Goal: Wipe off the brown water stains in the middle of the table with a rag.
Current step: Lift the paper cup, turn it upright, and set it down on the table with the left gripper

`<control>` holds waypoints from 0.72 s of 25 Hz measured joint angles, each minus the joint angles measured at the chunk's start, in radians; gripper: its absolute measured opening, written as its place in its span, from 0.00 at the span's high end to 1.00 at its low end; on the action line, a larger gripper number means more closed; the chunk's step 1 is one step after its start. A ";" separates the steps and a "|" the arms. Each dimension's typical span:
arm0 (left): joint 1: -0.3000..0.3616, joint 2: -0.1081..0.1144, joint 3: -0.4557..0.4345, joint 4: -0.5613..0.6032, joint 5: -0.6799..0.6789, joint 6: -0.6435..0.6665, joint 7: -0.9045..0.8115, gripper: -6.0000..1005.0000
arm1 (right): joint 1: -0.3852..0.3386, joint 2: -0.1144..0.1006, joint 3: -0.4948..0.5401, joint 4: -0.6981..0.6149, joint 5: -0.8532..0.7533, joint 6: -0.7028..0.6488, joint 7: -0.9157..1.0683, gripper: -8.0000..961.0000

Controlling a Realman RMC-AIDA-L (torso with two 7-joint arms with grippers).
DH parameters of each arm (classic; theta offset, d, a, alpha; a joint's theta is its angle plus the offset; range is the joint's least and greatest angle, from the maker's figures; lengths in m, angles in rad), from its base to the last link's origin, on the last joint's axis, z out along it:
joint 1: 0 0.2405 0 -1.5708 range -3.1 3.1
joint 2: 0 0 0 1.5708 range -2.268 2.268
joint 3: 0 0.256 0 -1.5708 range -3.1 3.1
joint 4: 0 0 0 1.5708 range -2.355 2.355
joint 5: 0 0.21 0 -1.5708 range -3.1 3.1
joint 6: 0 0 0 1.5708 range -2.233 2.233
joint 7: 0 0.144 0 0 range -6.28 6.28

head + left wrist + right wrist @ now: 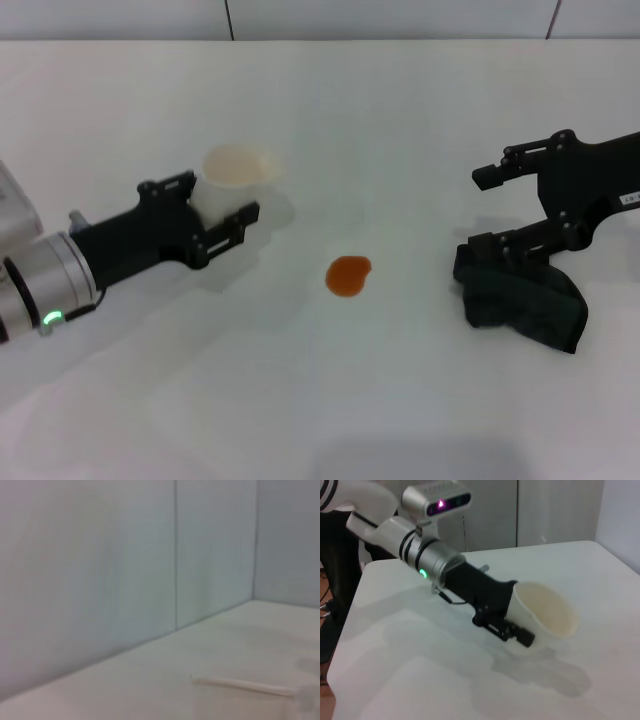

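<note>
The brown water stain (348,275) is a small glossy orange-brown blot in the middle of the white table (400,400). The dark rag (520,297) lies bunched on the table to the stain's right. My right gripper (490,210) is open; its lower finger hovers well above the rag and its upper finger stands clear above. My left gripper (205,205) is to the stain's left, shut on a white paper cup (238,168) that it holds tilted. The right wrist view shows that cup (547,612) in the left gripper (517,612). The stain and rag are out of both wrist views.
The table's far edge meets a grey panelled wall (300,18). The left wrist view shows only the wall (100,570), the tabletop (150,680) and the cup's rim (240,685). The cup's shadow lies on the table by the cup.
</note>
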State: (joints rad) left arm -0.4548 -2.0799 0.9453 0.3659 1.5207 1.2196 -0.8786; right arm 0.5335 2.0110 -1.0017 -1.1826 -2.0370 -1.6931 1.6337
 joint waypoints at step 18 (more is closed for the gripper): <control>-0.023 -0.006 0.008 -0.097 -0.008 -0.097 0.105 0.34 | -0.015 0.002 -0.005 0.003 0.011 0.000 0.002 0.19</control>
State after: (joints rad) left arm -0.4778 -2.0855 0.9529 0.2685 1.5123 1.1226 -0.7732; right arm 0.5185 2.0126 -1.0066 -1.1797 -2.0262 -1.6935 1.6353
